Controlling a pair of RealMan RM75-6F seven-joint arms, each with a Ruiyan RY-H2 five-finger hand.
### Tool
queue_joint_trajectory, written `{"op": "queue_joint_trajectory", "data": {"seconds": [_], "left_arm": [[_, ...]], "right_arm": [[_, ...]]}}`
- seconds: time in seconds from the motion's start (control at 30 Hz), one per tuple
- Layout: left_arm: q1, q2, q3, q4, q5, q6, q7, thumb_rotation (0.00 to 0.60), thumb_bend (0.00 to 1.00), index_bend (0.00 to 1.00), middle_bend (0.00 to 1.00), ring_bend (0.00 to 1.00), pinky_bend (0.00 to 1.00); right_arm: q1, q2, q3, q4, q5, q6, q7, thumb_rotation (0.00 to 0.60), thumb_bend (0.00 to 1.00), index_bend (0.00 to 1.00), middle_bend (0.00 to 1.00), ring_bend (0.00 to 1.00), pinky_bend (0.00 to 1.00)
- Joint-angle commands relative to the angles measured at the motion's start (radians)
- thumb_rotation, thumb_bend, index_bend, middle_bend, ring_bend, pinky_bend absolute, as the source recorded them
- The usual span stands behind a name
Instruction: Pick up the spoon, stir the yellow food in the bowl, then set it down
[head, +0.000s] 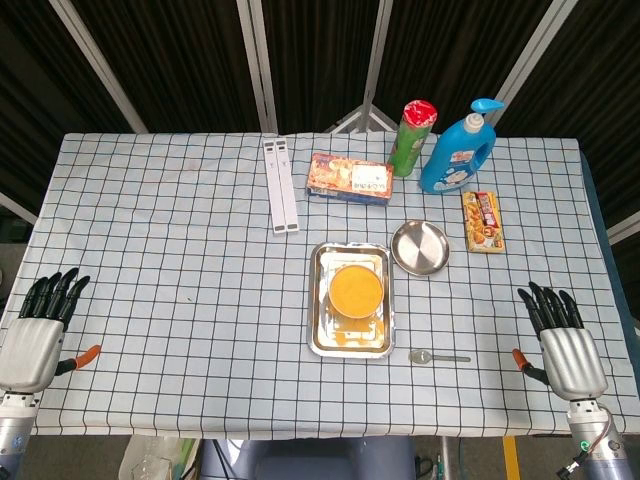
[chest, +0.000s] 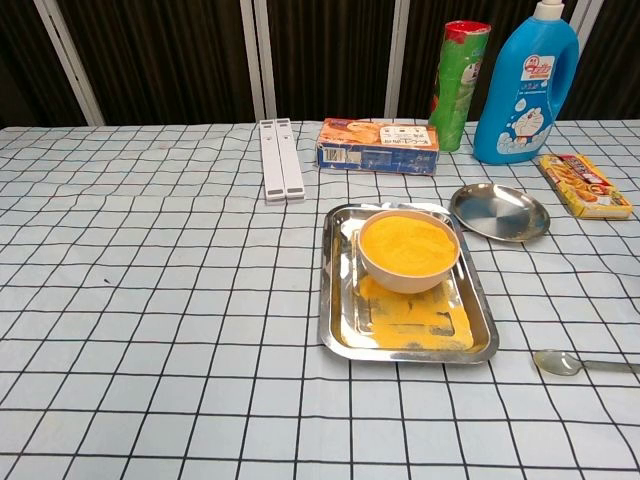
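A metal spoon (head: 438, 356) lies flat on the checked cloth just right of the steel tray (head: 322, 300), its bowl end toward the tray; the chest view shows the spoon (chest: 580, 364) at the lower right. A bowl of yellow food (head: 356, 291) stands in the tray, seen as the bowl (chest: 407, 247) in the chest view, with yellow spill on the tray floor. My right hand (head: 562, 335) hovers over the table's right front edge, fingers straight and apart, empty. My left hand (head: 40, 325) hovers over the left front edge, also empty. Neither hand shows in the chest view.
A small steel plate (head: 420, 247) sits right of the tray. Behind stand a snack box (head: 349, 178), a green can (head: 413, 138), a blue bottle (head: 459, 150) and a yellow packet (head: 482, 222). Two white bars (head: 281, 185) lie at the back centre.
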Motion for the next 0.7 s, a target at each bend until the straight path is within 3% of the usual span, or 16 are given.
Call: {"op": "queue_joint_trajectory", "data": {"seconds": [0.03,0.27,0.33,0.47,0.57,0.7], "left_arm": [[0.000,-0.001,0.000,0.002,0.002,0.002,0.000,0.600,0.00,0.00,0.00,0.00,0.04],[0.004,-0.001,-0.001,0.002,0.013,0.017,-0.022,0.600,0.00,0.00,0.00,0.00,0.04],[0.004,0.002,-0.001,-0.004,0.011,0.016,-0.031,0.600,0.00,0.00,0.00,0.00,0.04],[0.010,0.021,0.004,-0.034,0.011,0.019,-0.051,0.600,0.00,0.00,0.00,0.00,0.04],[0.019,0.035,0.013,-0.054,0.027,0.033,-0.051,0.600,0.00,0.00,0.00,0.00,0.04],[0.033,0.047,0.030,-0.076,0.050,0.049,-0.054,0.600,0.00,0.00,0.00,0.00,0.04]], "right_arm": [[0.000,0.001,0.000,-0.002,0.001,-0.002,-0.001,0.600,0.33,0.00,0.00,0.00,0.00],[0.000,0.001,-0.002,-0.010,-0.005,-0.002,-0.005,0.600,0.33,0.01,0.00,0.00,0.00],[0.001,0.000,-0.006,-0.017,-0.010,-0.006,-0.009,0.600,0.33,0.09,0.00,0.00,0.00],[0.005,-0.002,-0.019,-0.038,-0.007,-0.031,-0.029,0.600,0.33,0.39,0.08,0.00,0.00],[0.009,-0.010,-0.034,-0.056,0.001,-0.062,-0.061,0.600,0.33,0.50,0.13,0.00,0.00],[0.021,-0.039,-0.056,-0.067,0.012,-0.111,-0.146,0.600,0.33,0.56,0.16,0.00,0.00]]}}
